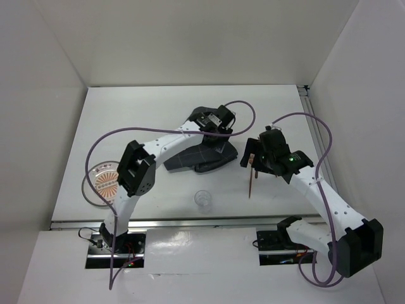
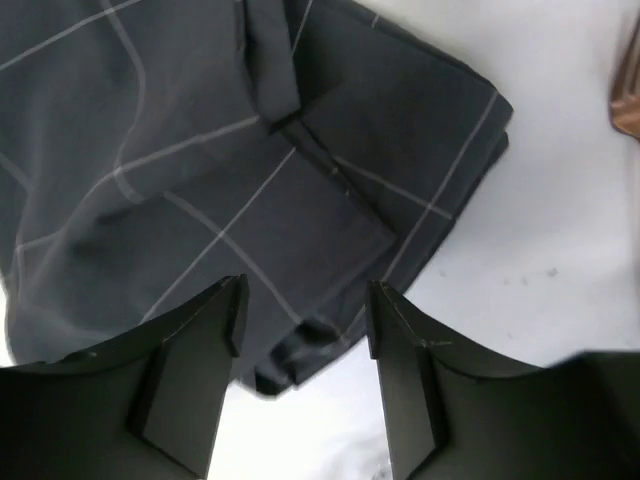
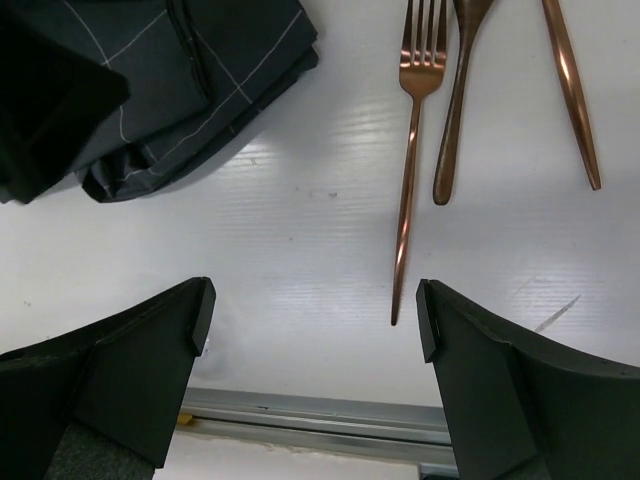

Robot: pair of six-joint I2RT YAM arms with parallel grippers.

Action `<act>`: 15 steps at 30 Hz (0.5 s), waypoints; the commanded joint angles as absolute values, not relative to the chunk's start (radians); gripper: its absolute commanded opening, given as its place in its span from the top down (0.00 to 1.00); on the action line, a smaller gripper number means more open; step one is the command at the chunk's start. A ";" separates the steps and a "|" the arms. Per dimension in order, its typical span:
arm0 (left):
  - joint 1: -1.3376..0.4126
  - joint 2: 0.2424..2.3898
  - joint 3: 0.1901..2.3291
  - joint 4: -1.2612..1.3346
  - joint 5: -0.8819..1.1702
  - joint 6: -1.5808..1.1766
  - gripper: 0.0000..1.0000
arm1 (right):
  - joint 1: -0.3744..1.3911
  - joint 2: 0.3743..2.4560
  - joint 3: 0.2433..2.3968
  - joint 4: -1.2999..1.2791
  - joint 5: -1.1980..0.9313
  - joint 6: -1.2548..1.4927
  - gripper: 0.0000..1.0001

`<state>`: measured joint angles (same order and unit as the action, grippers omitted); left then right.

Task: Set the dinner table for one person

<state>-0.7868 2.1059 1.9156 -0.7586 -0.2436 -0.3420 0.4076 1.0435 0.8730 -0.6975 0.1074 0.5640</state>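
The white dinner table (image 1: 139, 120) carries a crumpled dark grey checked cloth (image 1: 196, 159) at its middle. My left gripper (image 1: 221, 145) hovers over the cloth's right corner (image 2: 300, 170), open and empty (image 2: 305, 300). Copper cutlery (image 1: 253, 180) lies right of the cloth: a fork (image 3: 410, 150), a spoon (image 3: 455, 100) and a knife (image 3: 570, 90) side by side. My right gripper (image 1: 251, 158) hangs above the table, open and empty (image 3: 315, 300), with the fork's handle tip just inside its right finger (image 3: 480, 380). A patterned orange plate (image 1: 104, 179) sits at the left and a clear glass (image 1: 202, 199) near the front.
A metal rail (image 3: 320, 410) runs along the table's near edge and another (image 1: 311, 120) along the right edge. White walls enclose the table on three sides. The left gripper's black body (image 3: 50, 110) shows at the right wrist view's upper left, over the cloth (image 3: 200, 70).
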 commanded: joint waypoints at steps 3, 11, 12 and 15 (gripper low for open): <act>-0.790 2.236 2.077 -0.836 -0.233 -0.334 0.24 | 0.396 1.045 0.888 -0.741 0.100 0.603 0.06; -0.790 2.304 2.086 -0.824 -0.167 -0.325 0.14 | 0.396 1.045 0.888 -0.741 0.109 0.603 0.06; -0.790 2.316 2.086 -0.833 -0.167 -0.325 0.14 | 0.396 1.054 0.888 -0.741 0.109 0.603 0.06; -0.799 2.327 2.074 -0.833 -0.158 -0.325 0.16 | 0.396 1.054 0.888 -0.741 0.109 0.603 0.06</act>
